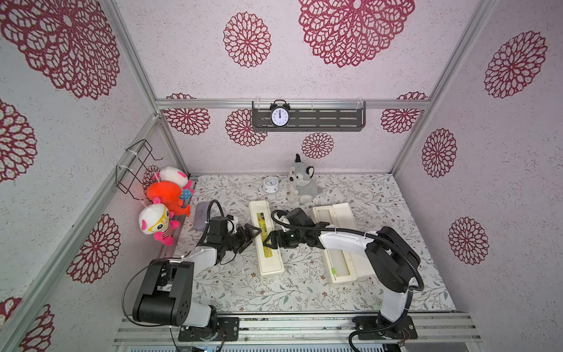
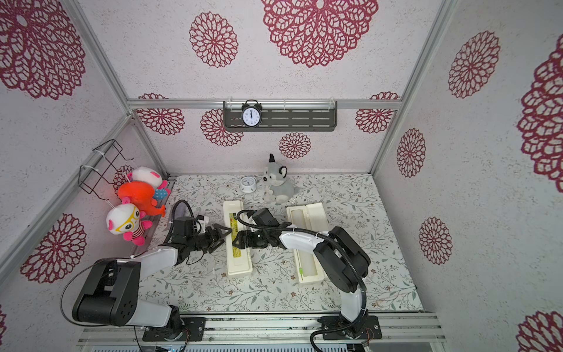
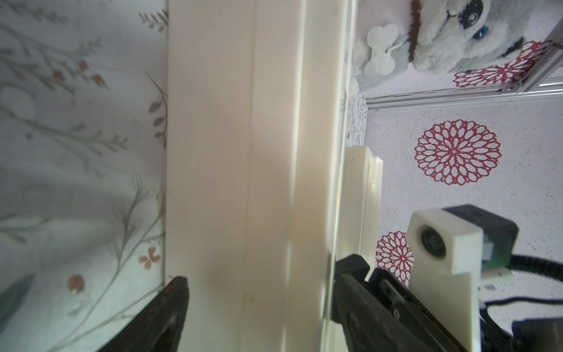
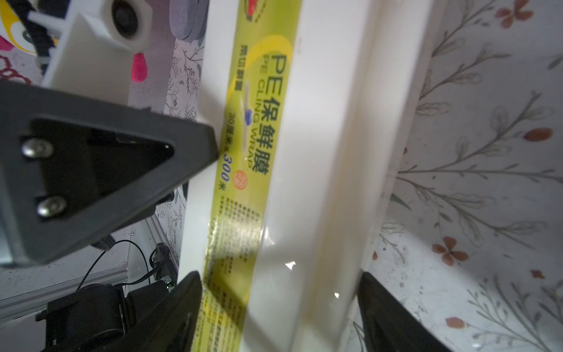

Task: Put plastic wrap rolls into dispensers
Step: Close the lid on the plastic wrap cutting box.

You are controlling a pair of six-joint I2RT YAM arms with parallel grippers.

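We see the closed dispenser (image 1: 269,268) lying flat on the surface (image 1: 243,292) between the two sets of fingers, its long sides turned to them; the left fingers (image 1: 253,230) come at it from one long side and the right fingers (image 1: 269,240) from the opposite side, the two sets near each other across the lid. The left fingers stand apart, clamped on nothing; the upper one has its tip at the edge of the yellow-green label (image 4: 253,137) (the right wrist view shows this plainly), and the lower one sits down by the box's side wall, close to the surface. The right fingers are apart as well; one hangs over the labelled lid and its partner is low beside the wall nearest them; we cannot tell whether either tip touches the plastic. The open dispenser (image 1: 342,213) lies behind the right fingers, partly under that arm, apart from the closed one; a white plastic wrap roll (image 1: 339,262) rests in its trough, with a small green slider (image 1: 334,270) just beside the roll's near end.
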